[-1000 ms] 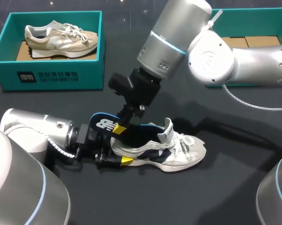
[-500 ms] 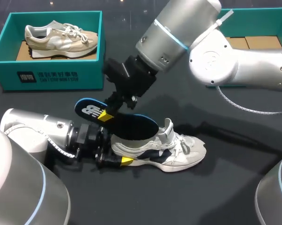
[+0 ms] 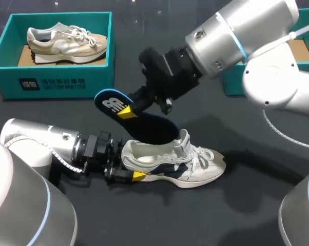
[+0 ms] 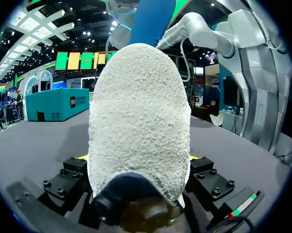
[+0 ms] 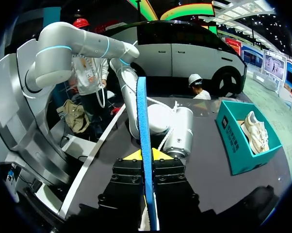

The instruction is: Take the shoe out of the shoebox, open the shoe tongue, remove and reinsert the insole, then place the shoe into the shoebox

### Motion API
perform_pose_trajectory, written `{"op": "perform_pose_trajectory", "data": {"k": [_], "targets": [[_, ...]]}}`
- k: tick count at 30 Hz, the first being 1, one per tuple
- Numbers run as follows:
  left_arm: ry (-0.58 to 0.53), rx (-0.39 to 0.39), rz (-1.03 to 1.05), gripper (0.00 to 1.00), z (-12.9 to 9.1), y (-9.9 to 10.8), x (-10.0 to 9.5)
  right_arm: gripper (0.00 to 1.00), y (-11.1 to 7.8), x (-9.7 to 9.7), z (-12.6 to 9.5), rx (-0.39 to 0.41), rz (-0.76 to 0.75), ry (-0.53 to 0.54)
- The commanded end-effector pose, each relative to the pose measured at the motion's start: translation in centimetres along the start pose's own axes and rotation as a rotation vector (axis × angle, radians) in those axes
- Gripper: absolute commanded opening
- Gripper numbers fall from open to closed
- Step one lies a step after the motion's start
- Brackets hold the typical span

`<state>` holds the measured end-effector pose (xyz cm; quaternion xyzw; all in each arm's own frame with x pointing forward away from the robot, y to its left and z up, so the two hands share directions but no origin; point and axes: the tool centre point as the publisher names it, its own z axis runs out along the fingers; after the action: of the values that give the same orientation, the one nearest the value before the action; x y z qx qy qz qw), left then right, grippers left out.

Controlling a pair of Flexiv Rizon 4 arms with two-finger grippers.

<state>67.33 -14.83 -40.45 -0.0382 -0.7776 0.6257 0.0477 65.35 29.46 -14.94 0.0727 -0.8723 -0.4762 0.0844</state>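
Note:
A white and navy shoe (image 3: pixel 188 166) lies on its sole on the black table (image 3: pixel 236 215), toe to the right, tongue (image 3: pixel 183 142) standing up. My left gripper (image 3: pixel 127 166) is shut on its heel from both sides. In the left wrist view the heel (image 4: pixel 138 121) fills the gap between the fingers of the left gripper (image 4: pixel 137 158). My right gripper (image 3: pixel 126 111) is shut on the heel end of a blue insole (image 3: pixel 139 122), held tilted above the shoe's opening. In the right wrist view the insole (image 5: pixel 144 145) stands edge-on in the right gripper (image 5: pixel 146 155).
At the back left stands a teal shoebox (image 3: pixel 57 82) holding a beige shoe (image 3: pixel 67 41); it also shows in the right wrist view as the shoebox (image 5: pixel 235 145). A second teal box (image 3: pixel 234 84) sits at the back right, mostly behind my right arm.
My right gripper has lifted the insole up out of the shoe and tilted it. The left gripper and the shoe have stayed put.

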Motion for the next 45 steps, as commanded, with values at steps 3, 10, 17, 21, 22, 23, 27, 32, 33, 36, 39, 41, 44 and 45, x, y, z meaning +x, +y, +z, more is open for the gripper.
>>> {"op": "perform_pose_trajectory", "data": {"k": [3,10,17,21,22,23,27,32,33,36,39,41,44,45], "targets": [[0.000,0.000,0.000,0.00,0.1,0.0,0.0,0.00,1.6,1.7,-3.9,-0.150,0.007,-0.059],[0.000,0.000,0.000,0.00,0.1,0.0,0.0,0.00,4.6,4.3,-10.3,-0.168,0.077,-0.041],[0.000,0.000,0.000,0.00,0.1,0.0,0.0,0.00,4.6,4.3,-10.3,-0.168,0.077,-0.041],[0.000,0.000,0.000,0.00,0.1,0.0,0.0,0.00,4.6,4.3,-10.3,-0.168,0.077,-0.041],[0.000,0.000,0.000,0.00,0.1,0.0,0.0,0.00,4.6,4.3,-10.3,-0.168,0.077,-0.041],[0.000,0.000,0.000,0.00,0.1,0.0,0.0,0.00,4.6,5.0,-11.3,-0.182,0.094,-0.061],[0.000,0.000,0.000,0.00,0.1,0.0,0.0,0.00,4.6,7.8,-14.9,-0.258,0.210,-0.099],[0.000,0.000,0.000,0.00,0.1,0.0,0.0,0.00,5.3,9.6,-16.5,-0.253,0.280,-0.019],[0.000,0.000,0.000,0.00,0.1,0.0,0.0,0.00,5.3,9.6,-16.5,-0.253,0.280,-0.019],[0.000,0.000,0.000,0.00,0.1,0.0,0.0,0.00,5.3,9.6,-16.5,-0.253,0.280,-0.019],[0.000,0.000,0.000,0.00,0.1,0.0,0.0,0.00,5.3,9.6,-16.5,-0.253,0.280,-0.019],[0.000,0.000,0.000,0.00,0.1,0.0,0.0,0.00,5.3,9.6,-16.5,-0.253,0.280,-0.019],[0.000,0.000,0.000,0.00,0.1,0.0,0.0,0.00,5.1,10.0,-16.6,-0.275,0.294,-0.033],[0.000,0.000,0.000,0.00,0.1,0.0,0.0,0.00,5.0,10.5,-16.7,-0.300,0.299,-0.035]]}}
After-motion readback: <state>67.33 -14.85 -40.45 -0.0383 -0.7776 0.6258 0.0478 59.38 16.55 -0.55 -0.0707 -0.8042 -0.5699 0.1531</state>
